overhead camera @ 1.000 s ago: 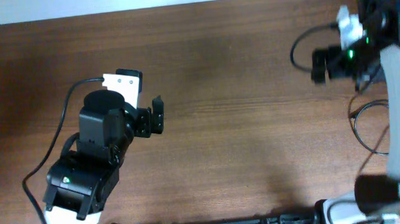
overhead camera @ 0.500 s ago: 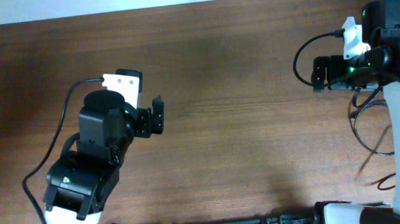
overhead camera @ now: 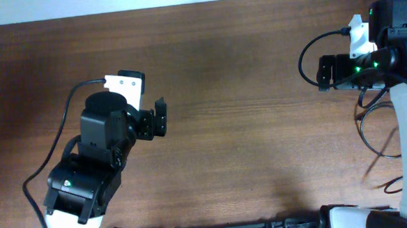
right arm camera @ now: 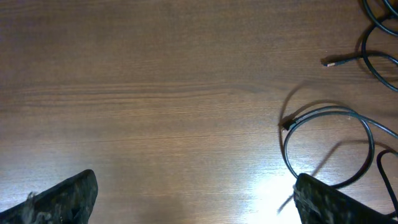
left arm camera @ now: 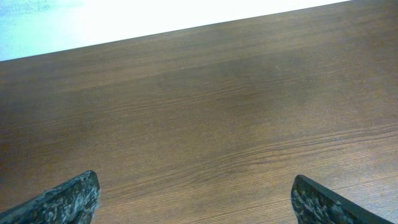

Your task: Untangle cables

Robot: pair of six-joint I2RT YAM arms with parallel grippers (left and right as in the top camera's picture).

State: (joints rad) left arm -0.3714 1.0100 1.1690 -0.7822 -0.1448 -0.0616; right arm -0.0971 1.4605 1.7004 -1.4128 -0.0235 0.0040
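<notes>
The left gripper (left arm camera: 193, 186) and right gripper (right arm camera: 196, 186) are both spread wide. On the desk (right arm camera: 155, 93), the cables (right arm camera: 329, 107) show 2 plug ends (right arm camera: 287, 124).

The thin black looped cables (right arm camera: 324, 107) lie on the brown wooden surface (overhead camera: 243, 70) near its right edge, beside the right arm. The right pincer (overhead camera: 323, 71) hangs just left of them. The left pincer (overhead camera: 160, 117) is well apart, over the surface's left half.
</notes>
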